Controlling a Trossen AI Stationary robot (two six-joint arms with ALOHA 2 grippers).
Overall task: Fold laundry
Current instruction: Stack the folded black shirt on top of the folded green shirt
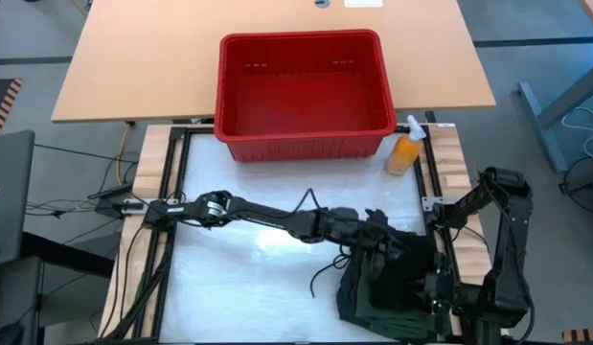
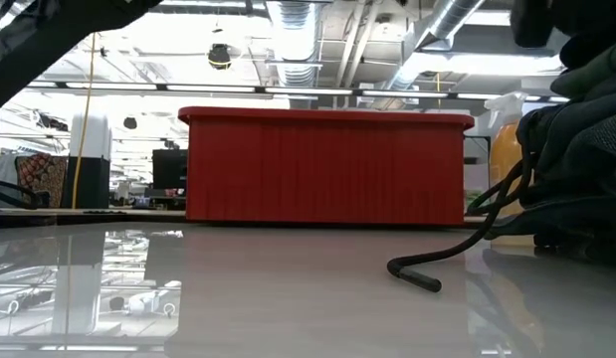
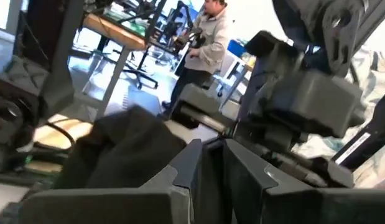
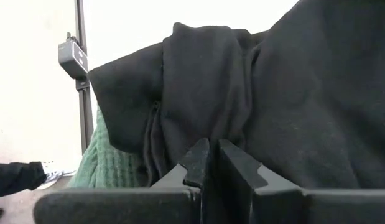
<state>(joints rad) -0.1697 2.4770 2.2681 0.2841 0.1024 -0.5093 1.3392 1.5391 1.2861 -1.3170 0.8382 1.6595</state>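
Observation:
The laundry is a heap of dark garments at the near right of the white table top, rising high in the low view. A black garment lies over a green one. A dark cord trails from the heap onto the table. My left gripper reaches across from the left to the heap's far side, pointing level, fingers close together, dark cloth beside them. My right gripper slants down into the heap's right side, shut on black cloth. My left gripper comes level from the table's left at the heap's far upper part. Its fingers stand nearly together with dark cloth right against them. What lies between them is hidden by the fingers themselves, and the part cannot be told. My right gripper pinches a bunched fold of the black garment between its two fingers. It comes slanting down from the table's right. Several layers gather at the fingers, and the cloth stands raised above the green garment.
A red plastic basket stands at the far middle, with an orange spray bottle to its right. The white table top is bare to the left of the heap. A person stands in the room beyond.

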